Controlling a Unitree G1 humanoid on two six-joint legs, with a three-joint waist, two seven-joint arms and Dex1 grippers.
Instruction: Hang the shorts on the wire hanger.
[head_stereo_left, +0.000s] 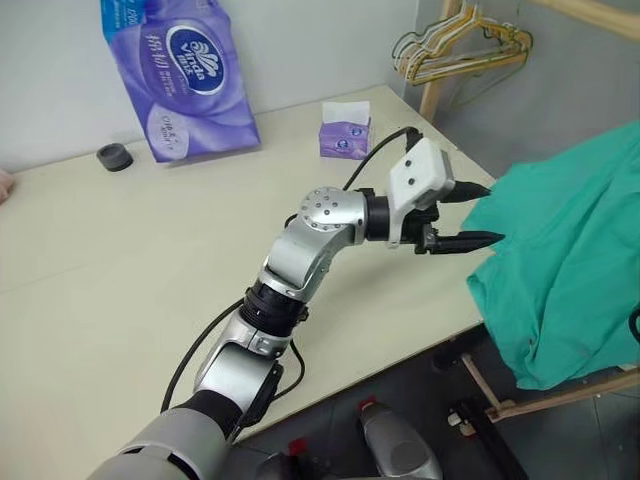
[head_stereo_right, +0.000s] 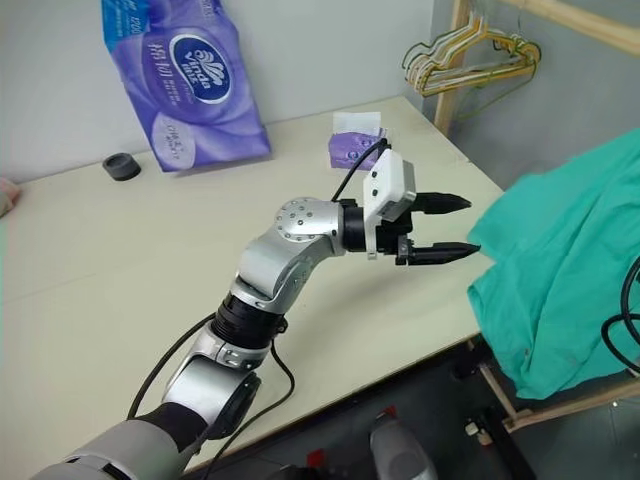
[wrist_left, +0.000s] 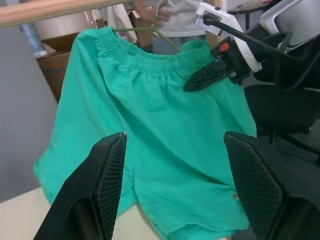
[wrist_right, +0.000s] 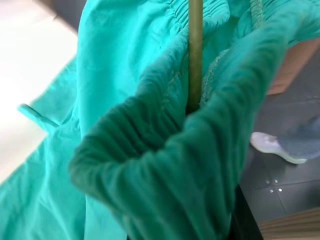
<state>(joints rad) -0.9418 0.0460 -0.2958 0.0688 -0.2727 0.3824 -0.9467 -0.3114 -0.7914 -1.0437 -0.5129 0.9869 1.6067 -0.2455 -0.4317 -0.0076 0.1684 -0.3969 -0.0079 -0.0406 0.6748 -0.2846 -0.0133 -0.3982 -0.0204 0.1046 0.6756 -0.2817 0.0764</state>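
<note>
Shorts (head_stereo_left: 565, 270): teal-green, gathered elastic waistband; hanging at the right edge of the head views, off the table's right end, lower hem hanging free above a wooden rail.

Wire hanger (wrist_right: 194, 55): thin olive-green wire running into the bunched waistband at the centre of the right wrist view; in the left wrist view a short length (wrist_left: 165, 37) rises from the waistband near the top of the frame.

Right gripper (wrist_left: 210, 79): upper right of the left wrist view, black fingers clamped together on the waistband of the shorts.

Left gripper (head_stereo_left: 478, 215): centre-right of the head views, pointing at the shorts, its two fingers spread wide with nothing between them, tips just short of the cloth.

Table (head_stereo_left: 120, 280): cream top.

On it, toward the back: purple tissue pack (head_stereo_left: 180, 75), small tissue box (head_stereo_left: 345, 130), black ring (head_stereo_left: 115, 156).

Spare hangers (head_stereo_left: 455, 45): upper right, on a wooden post.
</note>
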